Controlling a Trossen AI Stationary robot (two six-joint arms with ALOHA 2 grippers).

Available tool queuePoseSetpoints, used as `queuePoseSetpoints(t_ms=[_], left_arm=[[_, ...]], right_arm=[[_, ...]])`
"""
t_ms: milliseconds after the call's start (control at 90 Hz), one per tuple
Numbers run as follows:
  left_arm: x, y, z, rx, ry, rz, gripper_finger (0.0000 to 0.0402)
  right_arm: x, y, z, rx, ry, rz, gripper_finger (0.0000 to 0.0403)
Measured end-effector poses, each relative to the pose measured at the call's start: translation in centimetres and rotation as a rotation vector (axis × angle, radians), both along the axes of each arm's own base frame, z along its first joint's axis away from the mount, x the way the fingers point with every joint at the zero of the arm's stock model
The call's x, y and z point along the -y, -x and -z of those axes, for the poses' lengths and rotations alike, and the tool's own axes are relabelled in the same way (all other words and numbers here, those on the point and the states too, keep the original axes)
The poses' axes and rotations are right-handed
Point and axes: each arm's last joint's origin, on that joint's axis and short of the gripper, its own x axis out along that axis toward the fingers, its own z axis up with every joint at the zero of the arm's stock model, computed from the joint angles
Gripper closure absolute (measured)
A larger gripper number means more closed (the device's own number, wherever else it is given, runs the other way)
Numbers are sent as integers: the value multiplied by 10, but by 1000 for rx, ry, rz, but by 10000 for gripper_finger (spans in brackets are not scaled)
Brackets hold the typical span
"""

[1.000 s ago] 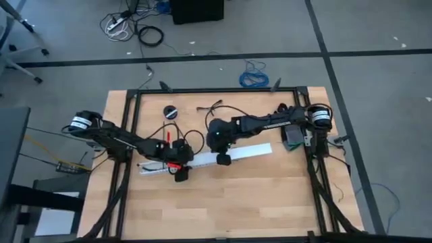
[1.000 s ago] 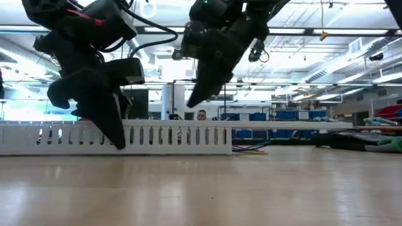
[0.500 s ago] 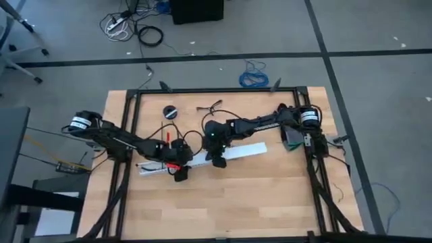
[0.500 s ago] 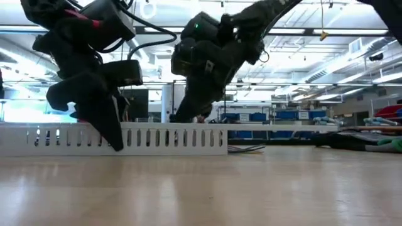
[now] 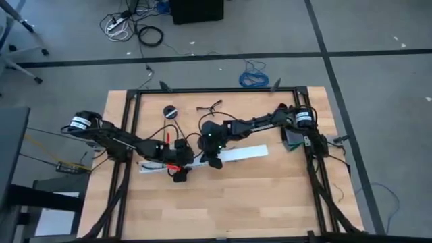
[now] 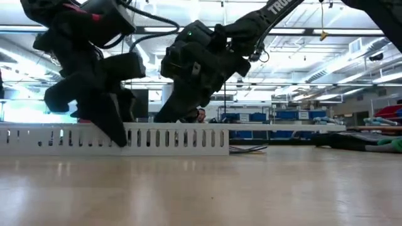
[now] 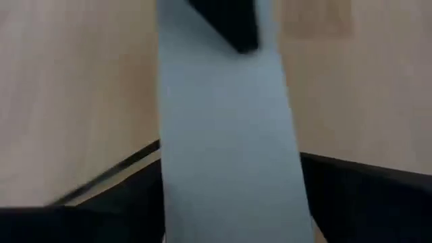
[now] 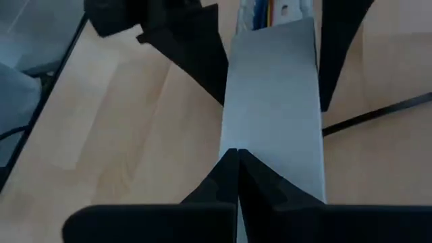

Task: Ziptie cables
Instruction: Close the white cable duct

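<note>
My right gripper [image 5: 214,160] has slid along the white slotted strip [image 5: 236,154] toward my left gripper [image 5: 179,171], and the strip has shifted with it. Right under my right fingers, the strip's smooth lid [image 8: 273,121] runs down the middle of the wrist view; the fingertips [image 8: 237,177] are pressed together, flat on the lid, holding nothing. Just past them my left gripper straddles the strip, one dark finger on either side, jaws apart. Beyond that finger the lid ends, and thin coloured cables [image 8: 260,15] lie in the open channel. Farther off, more loose cables [image 5: 212,105] rest near the table's far edge. I reckon I'm working the lid, so no tying yet.
</note>
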Motion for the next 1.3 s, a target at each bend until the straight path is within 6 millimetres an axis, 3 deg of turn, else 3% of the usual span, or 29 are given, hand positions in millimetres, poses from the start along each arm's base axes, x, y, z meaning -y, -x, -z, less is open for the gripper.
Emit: queuePoseSetpoints(t_ms=[211, 367, 700, 1089, 1300], left_arm=[[-2, 9, -3, -107, 42, -7, 60], [-5, 19, -15, -132, 75, -62, 45], [2, 37, -6, -216, 83, -99, 44], [5, 52, 10, -114, 241, -140, 60], [5, 54, 12, -100, 228, -121, 85]], right_arm=[[0, 1, 0, -10, 0, -3, 403], [0, 1, 1, -17, 5, 15, 403], [1, 0, 0, -22, -7, 49, 403], [2, 0, 0, -24, -9, 58, 403], [2, 0, 0, -27, -17, 68, 403]])
